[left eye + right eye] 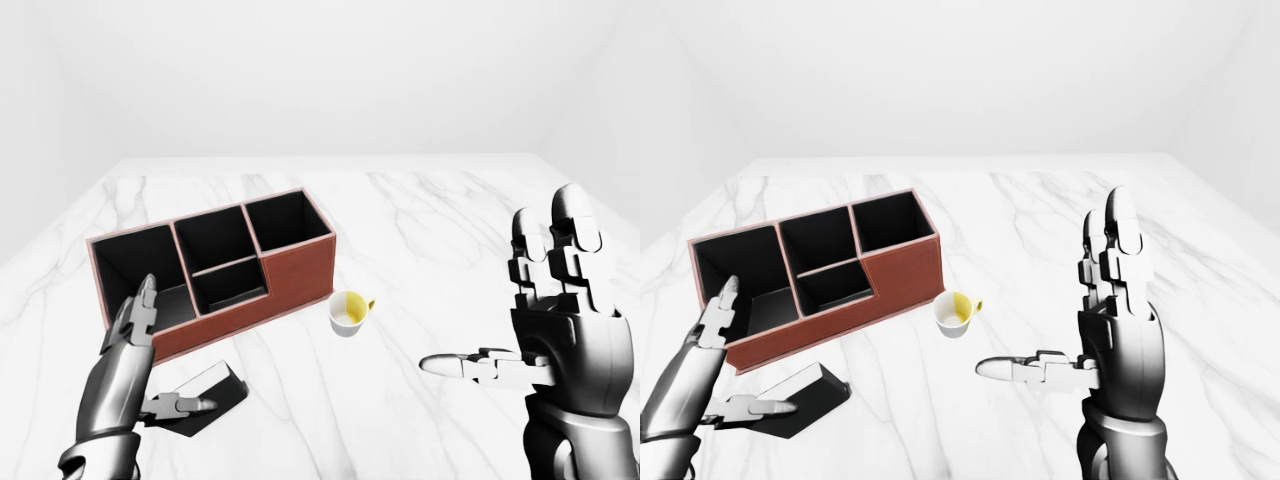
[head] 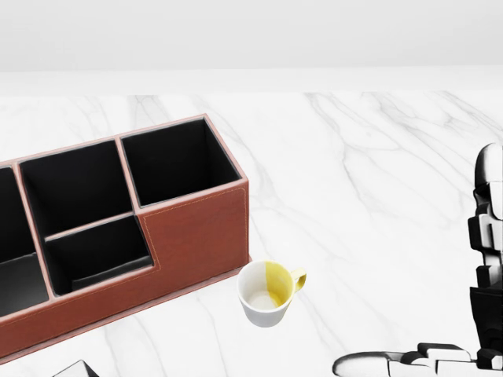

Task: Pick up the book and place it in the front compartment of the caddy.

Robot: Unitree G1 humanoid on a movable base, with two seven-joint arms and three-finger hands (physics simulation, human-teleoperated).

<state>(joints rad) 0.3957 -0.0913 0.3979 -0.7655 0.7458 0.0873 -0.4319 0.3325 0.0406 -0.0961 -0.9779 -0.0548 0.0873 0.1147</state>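
Here the book point(image 1: 205, 396) is seen lying flat on the marble table point(image 1: 420, 220), near the bottom left of the left-eye view and just near-side of the caddy point(image 1: 215, 270), apart from its red wall. It is not yet lifted. The left hand point(image 1: 150, 360) is held over the book's left end with its fingers spread: the long fingers point up toward the caddy and the thumb is laid low across the book's near edge. Whether the thumb touches the cover cannot be told. This pose is judged to be a reach set up for a grasp, with the hand opened wide enough to take the book's edge between thumb and fingers.

The right hand point(image 1: 1080, 330) is raised upright at the right, well apart from everything, fingers straight up and thumb stuck out sideways to the left; nothing is held. It is judged to be parked clear so the left arm's path to the caddy is left free.

The caddy is set at a slant, with three deep cells along its far side and a lower small cell cut into its near side, all shown dark inside. A white and yellow cup point(image 2: 269, 292) stands just beside the caddy's right near corner, where it could be knocked if the book is swung wide.
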